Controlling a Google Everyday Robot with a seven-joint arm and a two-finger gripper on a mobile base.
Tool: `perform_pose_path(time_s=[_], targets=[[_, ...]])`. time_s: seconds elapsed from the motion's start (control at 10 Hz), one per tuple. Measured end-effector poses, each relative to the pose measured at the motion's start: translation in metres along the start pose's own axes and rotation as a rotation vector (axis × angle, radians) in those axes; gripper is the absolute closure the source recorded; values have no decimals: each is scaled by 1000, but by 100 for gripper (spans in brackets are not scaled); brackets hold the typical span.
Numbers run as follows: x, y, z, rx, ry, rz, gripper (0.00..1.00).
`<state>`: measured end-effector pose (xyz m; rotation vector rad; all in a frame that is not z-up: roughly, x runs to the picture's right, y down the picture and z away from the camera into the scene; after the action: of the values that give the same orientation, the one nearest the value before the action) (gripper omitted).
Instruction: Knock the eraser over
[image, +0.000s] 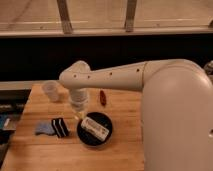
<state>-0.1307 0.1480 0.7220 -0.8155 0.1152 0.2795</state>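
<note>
The eraser, a small black block with two white stripes, sits on the wooden table at the front left, touching a pale blue soft piece on its left. My gripper hangs below the white arm's wrist, just right of and slightly behind the eraser, at the left rim of the black bowl. It stands apart from the eraser.
A white rectangular bar lies in the black bowl. A clear plastic cup stands at the back left. A small red object lies behind the bowl. My large white arm and body cover the table's right side.
</note>
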Motion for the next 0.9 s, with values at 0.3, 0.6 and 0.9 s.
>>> perform_pose_path(time_s=[0.3, 0.6, 0.9], targets=[[-22, 47, 15, -9, 51, -87, 100], [-37, 78, 39, -60, 86, -174, 100], [-60, 95, 58, -107, 101, -251, 100]])
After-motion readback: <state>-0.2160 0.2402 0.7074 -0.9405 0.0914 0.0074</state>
